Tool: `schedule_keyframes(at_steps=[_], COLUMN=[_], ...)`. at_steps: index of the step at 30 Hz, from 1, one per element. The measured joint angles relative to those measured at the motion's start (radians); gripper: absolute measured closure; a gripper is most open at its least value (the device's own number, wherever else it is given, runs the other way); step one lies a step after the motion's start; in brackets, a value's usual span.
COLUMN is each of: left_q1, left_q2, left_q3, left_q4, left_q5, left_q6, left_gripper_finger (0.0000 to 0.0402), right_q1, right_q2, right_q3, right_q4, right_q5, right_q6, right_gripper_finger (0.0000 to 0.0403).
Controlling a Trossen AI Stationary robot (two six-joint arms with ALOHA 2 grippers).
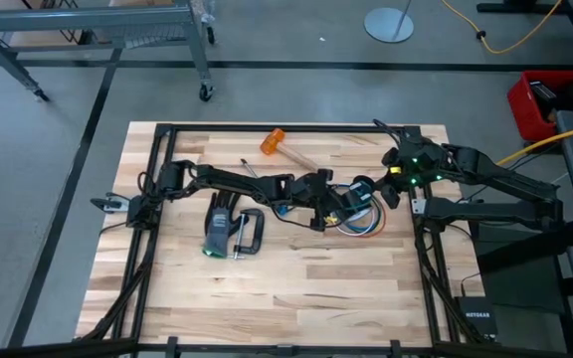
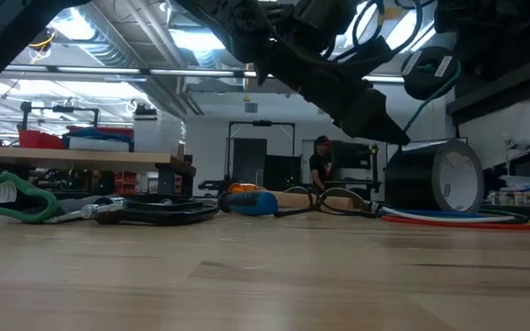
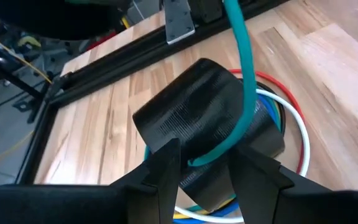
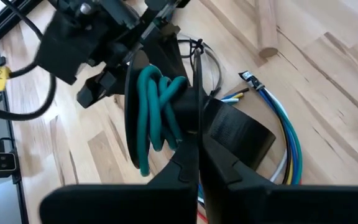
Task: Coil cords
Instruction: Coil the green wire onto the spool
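Wooden table (image 1: pixel 296 288), shop room behind. Teal-green cord (image 3: pixel 244 74) near table centre: my left wrist view shows it running between the left gripper (image 3: pixel 205 163) fingers, which are part open, over a black tape roll (image 3: pixel 197 118). Right wrist view alone shows the cord bunched in loops (image 4: pixel 154 106), with the right gripper (image 4: pixel 197 155) clamped shut beside them on the thin rim of their black spool. High view hides the cord under both arms; red, white and blue wires (image 1: pixel 364 225) peek out. Black cord (image 4: pixel 207 53) partly visible.
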Motion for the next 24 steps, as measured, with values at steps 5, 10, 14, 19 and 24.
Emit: schedule_keyframes(at_steps=[5,10,14,19,24], left_q1=[0.001,0.001,0.001,0.001,0.001], left_q2=[0.004,0.011,0.011,0.011,0.011], left_q3=[0.001,0.0,0.0,0.0,0.0], left_q4=[0.052,0.03,0.042,0.036,0.023], left_q5=[0.0,0.0,0.0,0.005,0.006], left_q6=[0.01,0.012,0.013,-0.011,-0.107], left_gripper_finger=[0.0277,0.0282,0.0317,0.0369,0.0383], right_q1=[0.0,0.0,0.0,0.0,0.0], right_q2=[-0.001,0.0,0.0,0.0,0.0], right_q3=[0.0,0.0,0.0,0.0,0.0], right_q4=[0.003,0.003,0.006,0.004,0.002], right_q5=[0.0,0.0,0.0,0.0,0.0], right_q6=[0.001,0.001,0.001,0.001,0.001], right_gripper_finger=[0.0402,0.0402,0.0402,0.0402,0.0402])
